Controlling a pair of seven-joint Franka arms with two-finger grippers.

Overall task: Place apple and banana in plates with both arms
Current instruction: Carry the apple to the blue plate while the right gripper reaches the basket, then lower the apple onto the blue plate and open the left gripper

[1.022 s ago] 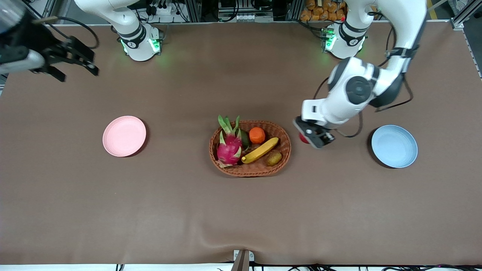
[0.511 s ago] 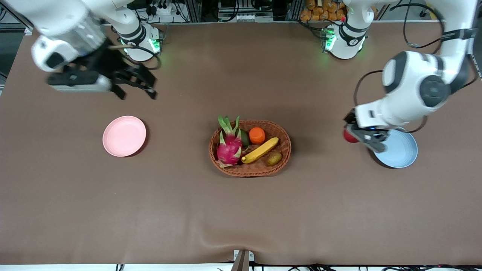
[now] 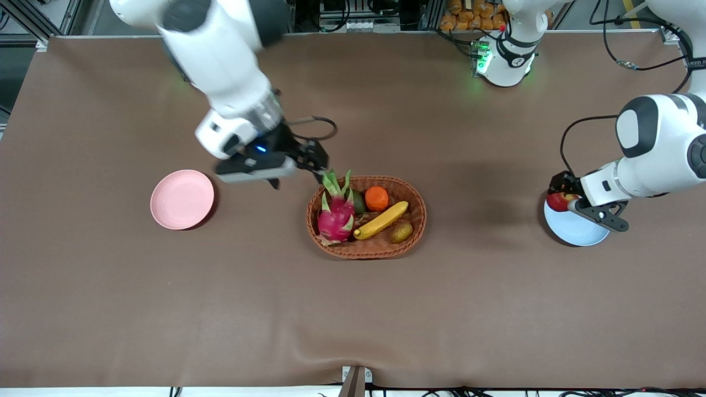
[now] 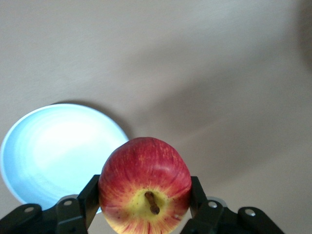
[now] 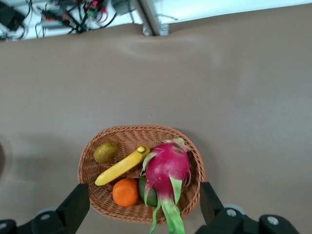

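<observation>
- Front view: your left gripper point(image 3: 573, 205) is clamped on the apple point(image 3: 558, 200) over the rim of the blue plate point(image 3: 579, 230); not yet released. The right gripper point(image 3: 298, 171) hangs wide and empty over the basket point(image 3: 411, 237) edge; pink plate point(image 3: 182, 198) bare
- Left wrist view: apple point(image 4: 145, 184) pinched firmly
- Right wrist view: banana point(image 5: 122, 165) lies in the basket, ungrasped
- Surface: brown cloth point(image 3: 220, 309), cables at the table's edges
</observation>
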